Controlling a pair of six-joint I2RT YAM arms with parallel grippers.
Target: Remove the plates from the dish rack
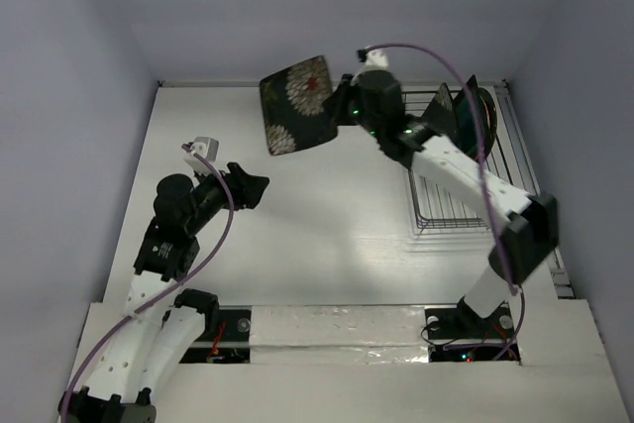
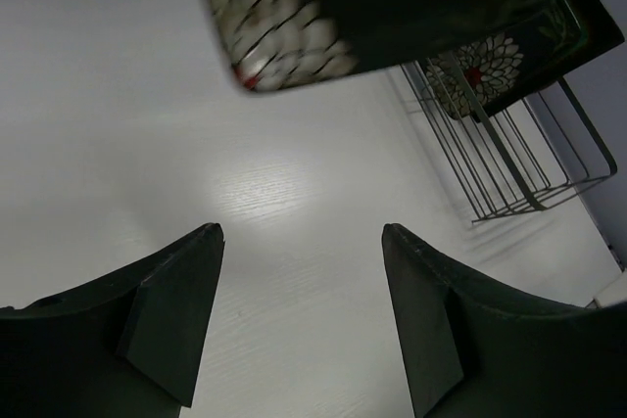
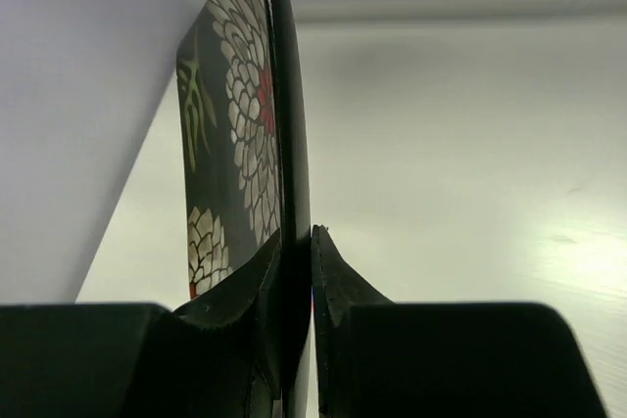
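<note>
Right jaws pinch the plate (image 3: 245,144) edge tight; left jaws stand wide open. We should lay it flat on the table (image 1: 327,215), slowly.

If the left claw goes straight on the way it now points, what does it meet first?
Probably the table; the flowered plate in the right claw hangs above that line, though depth is unclear.

No legible txt or labels anywhere.

Flowered black plate (image 1: 296,104) aloft; other plates (image 1: 466,106) upright in dish rack (image 1: 443,210).
</note>
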